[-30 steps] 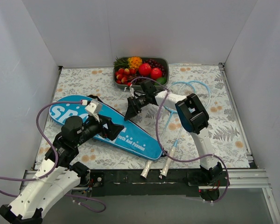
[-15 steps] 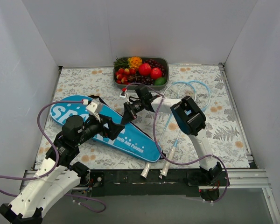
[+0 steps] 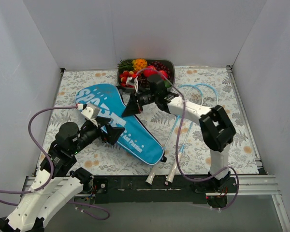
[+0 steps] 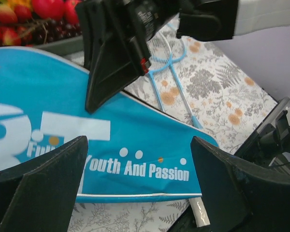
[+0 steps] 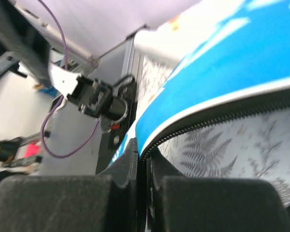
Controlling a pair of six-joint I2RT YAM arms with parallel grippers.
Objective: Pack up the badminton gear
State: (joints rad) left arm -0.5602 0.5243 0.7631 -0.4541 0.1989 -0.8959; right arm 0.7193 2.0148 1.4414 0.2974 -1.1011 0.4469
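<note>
Bag (image 3: 104, 104) looked soft, floppy, light. I had right jaws clenched on its zip edge, upper middle of frame. Left jaws spread wide over bag, holding nothing. Edge seemed best hold.

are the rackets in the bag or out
Out: both rackets lie bare on the table, right of the blue bag.

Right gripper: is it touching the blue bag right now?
Touching. The right wrist view shows the right gripper shut on the blue bag, pinching its zippered edge with no gap.
</note>
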